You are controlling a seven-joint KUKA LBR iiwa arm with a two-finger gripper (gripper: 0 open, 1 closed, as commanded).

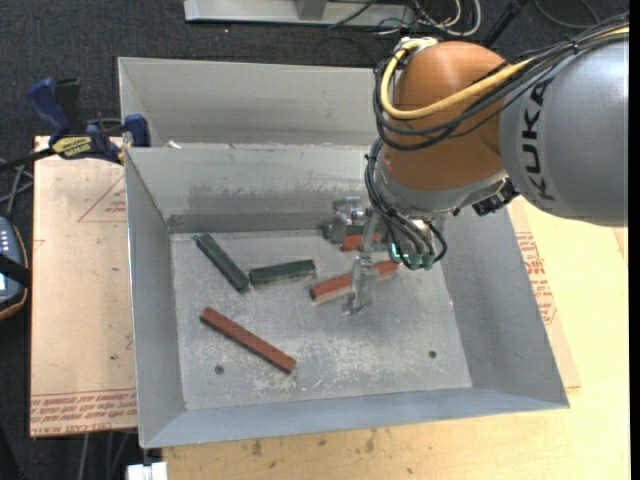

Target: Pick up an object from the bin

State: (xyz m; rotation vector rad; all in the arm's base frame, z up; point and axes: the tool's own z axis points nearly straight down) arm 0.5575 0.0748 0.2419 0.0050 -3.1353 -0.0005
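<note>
- The grey metal bin has sloping walls and a flat floor, so its few loose things lie flat and spread out rather than heaped.
- The arm reaches in from the right. Its orange cover hangs over the far right part of the floor, probably so the claw can come straight down.
- A long red-brown bar lies slantwise at the near left, well apart from the claw.
- Two dark green bars lie left of centre, one slanted and one nearly level, with their ends close together.
- A short red bar lies flat near the middle of the floor, and I judge it to be the thing to pick.
- The gripper is down at the floor, right at this bar's right-hand part. I cannot tell whether it is released, clenched or already gripping the bar.
</note>
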